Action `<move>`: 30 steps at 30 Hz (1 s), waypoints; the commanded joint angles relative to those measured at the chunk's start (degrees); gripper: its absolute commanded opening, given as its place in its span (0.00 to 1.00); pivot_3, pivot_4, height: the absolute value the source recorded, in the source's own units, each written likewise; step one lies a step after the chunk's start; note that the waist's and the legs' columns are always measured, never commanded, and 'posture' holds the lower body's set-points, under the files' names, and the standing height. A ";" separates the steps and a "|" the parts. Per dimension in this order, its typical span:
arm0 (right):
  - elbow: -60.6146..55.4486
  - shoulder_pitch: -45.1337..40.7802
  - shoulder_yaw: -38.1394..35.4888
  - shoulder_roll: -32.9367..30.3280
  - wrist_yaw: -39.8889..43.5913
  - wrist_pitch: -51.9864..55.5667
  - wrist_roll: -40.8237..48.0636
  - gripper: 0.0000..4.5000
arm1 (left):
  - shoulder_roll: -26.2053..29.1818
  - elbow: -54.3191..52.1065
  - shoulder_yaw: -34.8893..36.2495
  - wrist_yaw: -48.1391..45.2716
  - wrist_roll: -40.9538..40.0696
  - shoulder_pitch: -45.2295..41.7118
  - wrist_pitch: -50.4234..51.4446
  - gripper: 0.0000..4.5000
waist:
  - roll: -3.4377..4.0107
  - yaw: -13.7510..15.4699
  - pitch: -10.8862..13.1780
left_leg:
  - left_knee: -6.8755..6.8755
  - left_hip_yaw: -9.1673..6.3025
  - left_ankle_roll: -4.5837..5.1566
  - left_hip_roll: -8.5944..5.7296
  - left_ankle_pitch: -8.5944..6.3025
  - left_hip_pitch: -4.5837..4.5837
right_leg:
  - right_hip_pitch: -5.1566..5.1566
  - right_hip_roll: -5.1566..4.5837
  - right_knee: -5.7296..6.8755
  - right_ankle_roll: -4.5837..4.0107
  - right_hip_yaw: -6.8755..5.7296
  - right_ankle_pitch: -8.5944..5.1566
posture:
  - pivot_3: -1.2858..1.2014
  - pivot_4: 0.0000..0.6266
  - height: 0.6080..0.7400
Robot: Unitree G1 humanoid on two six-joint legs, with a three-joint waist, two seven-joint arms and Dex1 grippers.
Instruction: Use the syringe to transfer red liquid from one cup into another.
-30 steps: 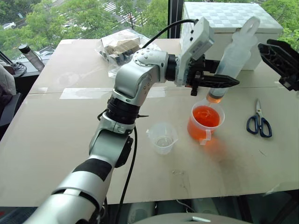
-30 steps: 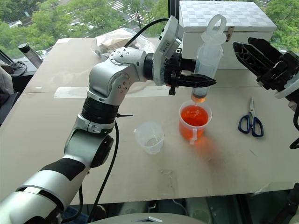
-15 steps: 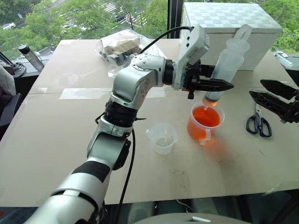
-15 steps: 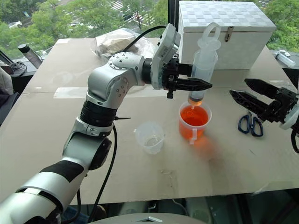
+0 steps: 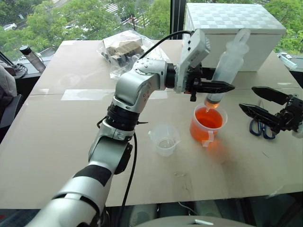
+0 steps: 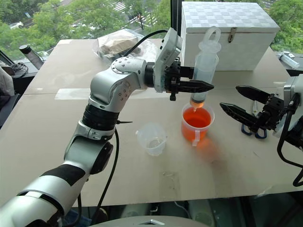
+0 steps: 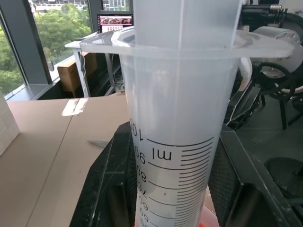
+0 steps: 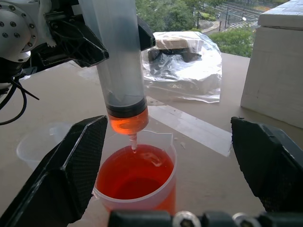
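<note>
From the head cameras, the left gripper [image 6: 195, 86] is clamped on the barrel of the syringe [image 6: 204, 66], holding it near upright with its tip just above the red liquid [image 6: 196, 117] in the handled cup [image 6: 196, 124]. The right gripper [image 6: 244, 101] waits beside that cup with its jaws wide apart and empty, in front of the scissors [image 6: 252, 126]. The small beaker [image 6: 151, 139] stands near the cup, toward the robot's left. The step in hand looks like drawing liquid, so the tip should sink below the surface and stay vertical, and the free gripper should take the plunger ring squarely and pull straight, without dragging the barrel sideways.

In the left wrist view, the syringe barrel [image 7: 180, 156] sits between the black fingers [image 7: 111, 189], clear plastic with printed scale marks; whether the upper barrel is dry is hard to judge.

In the right wrist view, the syringe [image 8: 120, 71] shows a dark plunger seal low down, a little orange-red liquid beneath it and a short nozzle over the cup [image 8: 137, 182], which is perhaps half full.
</note>
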 commanded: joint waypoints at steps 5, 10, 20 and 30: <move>-0.71 -3.14 -1.20 1.53 -1.28 -0.95 2.62 0.99 | 6.83 -11.08 7.97 2.06 -10.68 -1.44 12.61 0.30 | 0.01 -0.11 -0.01 | 0.00 -0.01 -0.01 0.01 0.00 0.04 | 0.01 0.00 0.01 0.00 0.01 0.00 | 0.52 0.24 1.00; 1.07 -5.66 -0.34 2.49 -1.62 -0.90 3.37 0.99 | 14.58 -16.91 13.13 2.61 -19.09 0.16 22.16 0.30 | 0.01 -0.11 0.00 | 0.00 -0.01 -0.01 0.01 0.00 0.06 | 0.02 -0.02 0.02 0.00 0.00 0.00 | 0.52 0.24 1.00; 0.01 -13.77 1.41 3.73 -2.30 0.63 12.33 0.99 | 22.56 -26.35 10.47 3.32 -19.60 11.73 20.76 0.30 | 0.03 0.06 -0.01 | 0.01 -0.02 -0.02 0.01 0.01 0.11 | 0.08 -0.03 0.02 0.00 -0.01 0.00 | 0.52 0.24 1.00; 0.15 -27.08 8.21 2.70 -9.20 4.72 23.05 0.99 | 23.85 -28.05 8.80 4.49 -18.55 18.38 16.13 0.30 | 0.02 -0.16 -0.01 | 0.00 -0.01 -0.01 0.01 0.01 0.15 | 0.10 -0.06 0.01 -0.01 0.00 0.00 | 0.52 0.24 1.00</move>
